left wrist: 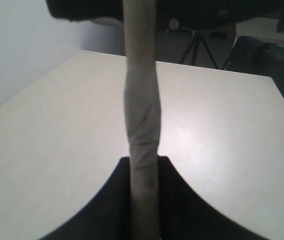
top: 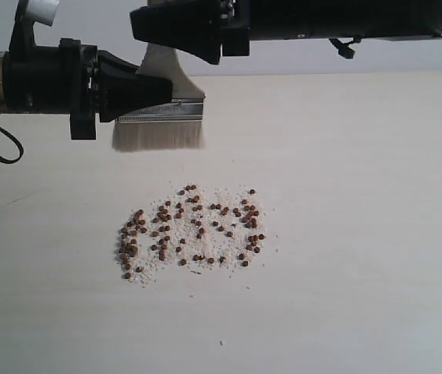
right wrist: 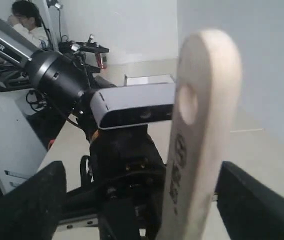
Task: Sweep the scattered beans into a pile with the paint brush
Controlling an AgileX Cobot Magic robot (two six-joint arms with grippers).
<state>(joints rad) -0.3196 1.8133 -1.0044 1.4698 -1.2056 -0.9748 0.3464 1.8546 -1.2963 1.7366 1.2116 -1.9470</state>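
Observation:
The paint brush (top: 166, 109) hangs upright above the table, its off-white bristles (top: 158, 137) pointing down at the far side of the beans (top: 193, 230). My left gripper (top: 154, 89) is shut on the pale handle (left wrist: 142, 115) just above the silver ferrule. My right gripper (top: 197, 35) sits at the handle's top end, open, its fingers (right wrist: 257, 205) wide apart on either side of the holed handle (right wrist: 202, 125) without touching it. The beans lie spread among pale crumbs in a loose patch, densest at its left end (top: 129, 248).
The pale table (top: 361, 195) stretches bare to the right of and in front of the beans. A single stray speck (top: 221, 342) lies near the front. My left arm and its camera housing (right wrist: 131, 105) fill the space behind the handle in the right wrist view.

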